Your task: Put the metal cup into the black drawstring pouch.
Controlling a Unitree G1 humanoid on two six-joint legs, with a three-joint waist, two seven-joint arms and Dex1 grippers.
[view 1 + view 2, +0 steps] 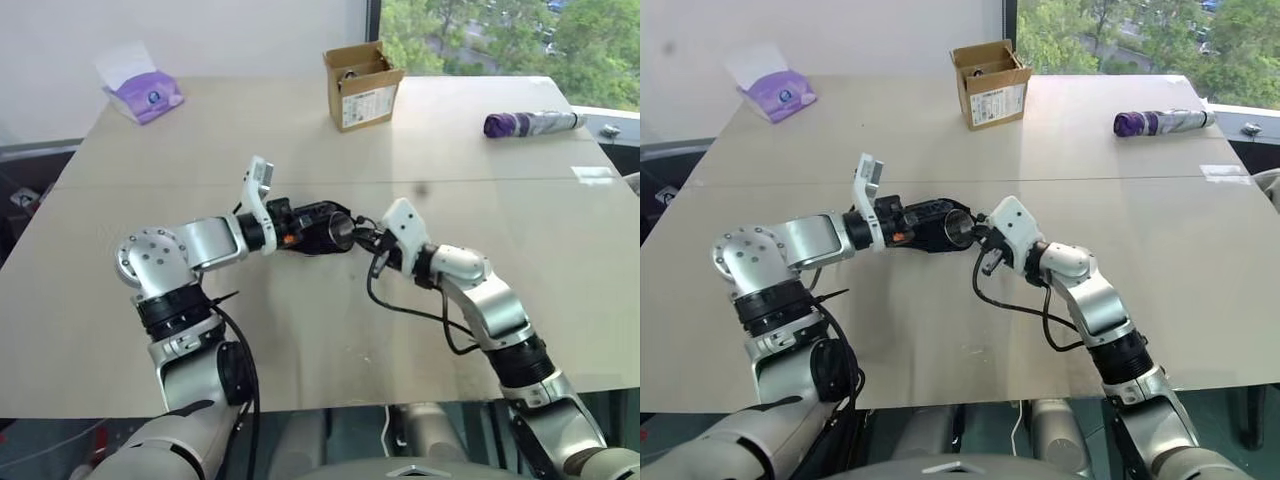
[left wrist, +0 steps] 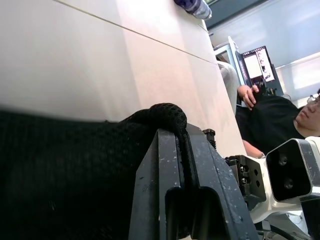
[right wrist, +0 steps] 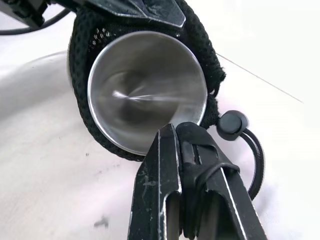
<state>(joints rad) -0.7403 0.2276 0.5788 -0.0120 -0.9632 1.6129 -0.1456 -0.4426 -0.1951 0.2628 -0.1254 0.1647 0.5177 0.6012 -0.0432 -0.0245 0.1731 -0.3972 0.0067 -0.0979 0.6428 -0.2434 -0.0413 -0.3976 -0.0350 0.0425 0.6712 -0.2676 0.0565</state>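
Above the table (image 1: 300, 330), the metal cup (image 3: 147, 92) sits mouth-out inside the black drawstring pouch (image 1: 318, 228), clamped by left fingers (image 2: 170, 185); right fingers (image 3: 192, 165), together, pinch its cord.

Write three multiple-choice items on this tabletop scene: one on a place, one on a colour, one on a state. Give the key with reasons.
1. Where is the metal cup?
A. Inside the mouth of the black drawstring pouch
B. In the cardboard box
C. Bare on the table

2. What colour is the tissue pack?
A. Green
B. Purple
C. Red

3. How is the left pincer?
A. Wide open
B. Shut on the pouch
C. Shut on the umbrella

Key: 1 A, fabric rings the cup's rim. 2 B, its wrapper is purple. 3 B, black mesh is pinched between its fingers.
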